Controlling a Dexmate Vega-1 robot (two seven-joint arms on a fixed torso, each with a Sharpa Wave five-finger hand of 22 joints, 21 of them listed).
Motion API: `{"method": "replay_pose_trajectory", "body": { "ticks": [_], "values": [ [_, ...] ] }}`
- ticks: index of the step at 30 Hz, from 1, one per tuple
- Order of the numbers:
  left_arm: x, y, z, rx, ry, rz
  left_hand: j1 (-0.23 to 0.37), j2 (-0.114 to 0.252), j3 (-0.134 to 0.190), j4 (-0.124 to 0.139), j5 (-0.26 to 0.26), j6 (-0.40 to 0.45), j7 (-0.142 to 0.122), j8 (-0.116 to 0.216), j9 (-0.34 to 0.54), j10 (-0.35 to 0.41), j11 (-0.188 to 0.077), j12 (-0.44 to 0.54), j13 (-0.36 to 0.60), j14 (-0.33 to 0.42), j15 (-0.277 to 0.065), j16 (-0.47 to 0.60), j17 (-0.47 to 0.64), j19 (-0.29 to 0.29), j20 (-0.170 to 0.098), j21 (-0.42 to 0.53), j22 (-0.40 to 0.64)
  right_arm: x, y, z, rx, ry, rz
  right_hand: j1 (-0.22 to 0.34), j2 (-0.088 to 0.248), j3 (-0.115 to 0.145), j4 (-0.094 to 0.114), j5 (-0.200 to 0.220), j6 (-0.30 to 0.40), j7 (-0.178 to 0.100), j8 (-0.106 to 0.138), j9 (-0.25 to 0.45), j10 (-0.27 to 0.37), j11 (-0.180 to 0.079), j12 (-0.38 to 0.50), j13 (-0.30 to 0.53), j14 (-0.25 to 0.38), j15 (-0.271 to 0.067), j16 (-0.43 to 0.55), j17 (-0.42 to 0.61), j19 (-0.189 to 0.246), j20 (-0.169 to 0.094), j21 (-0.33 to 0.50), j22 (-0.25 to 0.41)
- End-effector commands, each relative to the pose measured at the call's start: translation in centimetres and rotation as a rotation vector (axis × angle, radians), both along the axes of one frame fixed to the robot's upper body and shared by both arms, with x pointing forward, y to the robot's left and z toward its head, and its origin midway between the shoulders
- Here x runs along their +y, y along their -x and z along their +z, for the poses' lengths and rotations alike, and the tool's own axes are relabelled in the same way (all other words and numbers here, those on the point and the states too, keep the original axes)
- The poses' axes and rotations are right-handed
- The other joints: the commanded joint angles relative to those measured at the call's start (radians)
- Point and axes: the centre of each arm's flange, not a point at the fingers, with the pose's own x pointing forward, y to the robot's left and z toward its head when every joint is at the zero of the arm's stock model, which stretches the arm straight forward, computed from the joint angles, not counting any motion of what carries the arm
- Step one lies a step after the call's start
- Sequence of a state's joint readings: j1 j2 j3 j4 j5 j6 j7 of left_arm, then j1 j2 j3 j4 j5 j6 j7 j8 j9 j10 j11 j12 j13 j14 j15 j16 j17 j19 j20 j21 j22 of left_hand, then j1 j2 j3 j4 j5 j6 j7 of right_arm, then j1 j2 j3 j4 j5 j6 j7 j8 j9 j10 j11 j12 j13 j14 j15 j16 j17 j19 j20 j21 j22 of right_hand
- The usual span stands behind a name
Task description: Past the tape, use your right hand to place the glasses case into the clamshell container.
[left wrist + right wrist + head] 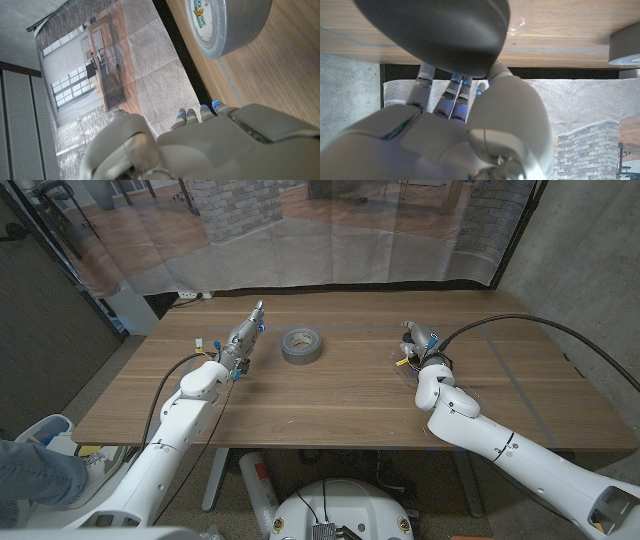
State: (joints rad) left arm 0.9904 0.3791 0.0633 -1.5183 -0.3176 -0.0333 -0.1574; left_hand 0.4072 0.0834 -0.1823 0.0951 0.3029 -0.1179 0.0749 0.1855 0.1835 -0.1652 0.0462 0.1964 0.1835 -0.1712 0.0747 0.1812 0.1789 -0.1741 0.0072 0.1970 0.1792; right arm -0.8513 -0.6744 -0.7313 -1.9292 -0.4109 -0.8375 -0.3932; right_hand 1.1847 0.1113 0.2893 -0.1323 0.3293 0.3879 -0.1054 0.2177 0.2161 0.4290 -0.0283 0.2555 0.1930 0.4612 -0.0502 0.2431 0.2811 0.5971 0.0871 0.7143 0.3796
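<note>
A dark grey glasses case [435, 35] sits in my right hand [455, 125], with the thumb against its rim and the fingers reaching under it. In the head view my right hand [421, 346] is at the table's right, over a clear clamshell container [404, 369] whose faint edges show around the wrist. The clear plastic [517, 22] also shows on the wood by the case. A grey roll of tape [300, 344] lies mid-table between the hands. My left hand [244, 340] is left of the tape, fingers stretched out and holding nothing.
The tape roll [230, 25] lies close to the right of my left hand, and its edge [625, 47] shows beside the right hand. A cloth printed with a picture of a room hangs behind the table's far edge [330, 288]. A person's leg [35, 470] is at the near left.
</note>
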Motion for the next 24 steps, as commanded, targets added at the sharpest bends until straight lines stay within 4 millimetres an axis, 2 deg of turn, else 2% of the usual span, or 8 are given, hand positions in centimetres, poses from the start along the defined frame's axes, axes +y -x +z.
{"method": "replay_pose_trajectory", "body": {
  "ticks": [1, 5, 7, 8, 14, 16, 20, 24],
  "values": [
    [-0.05, 0.4, -0.14, 0.0, -0.001, 0.006, 0.005, 0.006, -0.009, -0.001, -0.001, 0.001, 0.005, 0.01, 0.002, -0.004, 0.003, 0.005, 0.002, -0.044, 0.001, 0.006, 0.005, -0.036, -0.002, 0.004, 0.003, -0.16, -0.09, -0.01, -0.002, -0.004, 0.011, -0.026, -0.01, -0.008, 0.005, 0.004, -0.001, 0.005, -0.006, 0.004, 0.004, 0.006, -0.001, 0.006, -0.002, -0.013, -0.004, 0.003, 0.083, -0.246, 0.006, -0.007],
    [-0.07, 0.43, -0.18, 0.003, -0.003, 0.007, 0.006, 0.006, -0.009, -0.001, -0.002, 0.001, 0.006, 0.01, 0.002, -0.004, 0.004, 0.004, 0.002, -0.044, 0.001, 0.006, 0.005, -0.037, -0.001, 0.004, 0.003, -0.21, -0.04, 0.11, -0.004, -0.005, 0.014, -0.074, -0.032, -0.03, 0.022, -0.004, -0.002, 0.014, -0.008, 0.005, 0.002, 0.016, -0.003, 0.006, -0.004, 0.007, -0.008, 0.001, 0.077, -0.207, 0.0, -0.037],
    [-0.09, 0.43, -0.17, 0.003, -0.001, 0.008, 0.006, 0.007, -0.01, -0.001, -0.002, 0.002, 0.006, 0.01, 0.002, -0.004, 0.004, 0.004, 0.002, -0.044, 0.001, 0.006, 0.005, -0.037, -0.001, 0.004, 0.003, -0.26, -0.03, 0.14, -0.005, -0.008, 0.018, -0.1, -0.04, -0.041, 0.032, -0.01, -0.007, 0.016, -0.01, 0.005, -0.004, 0.02, -0.006, 0.007, -0.002, 0.012, -0.009, 0.0, 0.078, -0.196, -0.003, -0.051],
    [-0.1, 0.44, -0.16, 0.002, -0.003, 0.007, 0.006, 0.007, -0.01, -0.001, -0.002, 0.002, 0.005, 0.01, 0.002, -0.005, 0.004, 0.004, 0.002, -0.044, 0.001, 0.006, 0.005, -0.036, -0.002, 0.004, 0.003, -0.27, -0.02, 0.16, -0.002, -0.008, 0.018, -0.131, -0.047, -0.054, 0.045, -0.017, -0.007, 0.02, -0.01, 0.005, -0.006, 0.023, -0.007, 0.007, -0.003, 0.024, -0.011, -0.002, 0.072, -0.169, -0.009, -0.068],
    [-0.2, 0.3, -0.04, 0.003, -0.005, 0.005, 0.007, 0.008, -0.01, -0.001, -0.002, 0.003, 0.005, 0.01, 0.001, -0.004, 0.002, 0.004, 0.002, -0.043, 0.001, 0.006, 0.005, -0.037, -0.001, 0.004, 0.003, -0.32, 0.0, 0.17, 0.002, -0.009, 0.022, -0.192, -0.066, -0.079, 0.065, -0.036, -0.021, 0.028, -0.015, 0.004, -0.017, 0.036, -0.014, 0.006, -0.005, 0.048, -0.02, -0.013, 0.043, -0.092, -0.038, -0.117],
    [-0.23, 0.21, -0.01, 0.004, -0.005, 0.004, 0.007, 0.008, -0.011, -0.001, -0.002, 0.004, 0.005, 0.01, 0.001, -0.004, 0.002, 0.004, 0.002, -0.043, 0.0, 0.007, 0.005, -0.036, -0.001, 0.004, 0.003, -0.33, -0.01, 0.16, 0.004, -0.01, 0.023, -0.223, -0.069, -0.089, 0.076, -0.049, -0.028, 0.034, -0.016, 0.003, -0.028, 0.04, -0.019, 0.005, -0.006, 0.073, -0.025, -0.02, 0.011, -0.032, -0.062, -0.146],
    [-0.27, 0.01, 0.04, 0.006, -0.006, 0.0, 0.007, 0.008, -0.011, -0.001, -0.002, 0.004, 0.005, 0.011, 0.001, -0.004, 0.003, 0.004, 0.002, -0.043, 0.0, 0.007, 0.005, -0.037, 0.0, 0.004, 0.003, -0.37, -0.06, 0.17, 0.007, -0.008, 0.021, -0.243, -0.069, -0.093, 0.079, -0.064, -0.032, 0.036, -0.016, 0.001, -0.034, 0.039, -0.023, 0.004, -0.024, 0.094, -0.038, -0.034, -0.032, 0.035, -0.098, -0.179],
    [-0.35, -0.16, 0.07, 0.008, -0.008, -0.002, 0.008, 0.009, -0.012, -0.002, -0.002, 0.004, 0.005, 0.01, 0.001, -0.004, 0.004, 0.004, 0.002, -0.043, 0.0, 0.006, 0.005, -0.037, 0.0, 0.004, 0.003, -0.45, -0.1, 0.16, 0.008, -0.005, 0.009, -0.251, -0.07, -0.094, 0.079, -0.072, -0.033, 0.037, -0.016, 0.0, -0.037, 0.042, -0.024, 0.004, -0.037, 0.107, -0.045, -0.04, -0.056, 0.062, -0.115, -0.19]
  ]
}}
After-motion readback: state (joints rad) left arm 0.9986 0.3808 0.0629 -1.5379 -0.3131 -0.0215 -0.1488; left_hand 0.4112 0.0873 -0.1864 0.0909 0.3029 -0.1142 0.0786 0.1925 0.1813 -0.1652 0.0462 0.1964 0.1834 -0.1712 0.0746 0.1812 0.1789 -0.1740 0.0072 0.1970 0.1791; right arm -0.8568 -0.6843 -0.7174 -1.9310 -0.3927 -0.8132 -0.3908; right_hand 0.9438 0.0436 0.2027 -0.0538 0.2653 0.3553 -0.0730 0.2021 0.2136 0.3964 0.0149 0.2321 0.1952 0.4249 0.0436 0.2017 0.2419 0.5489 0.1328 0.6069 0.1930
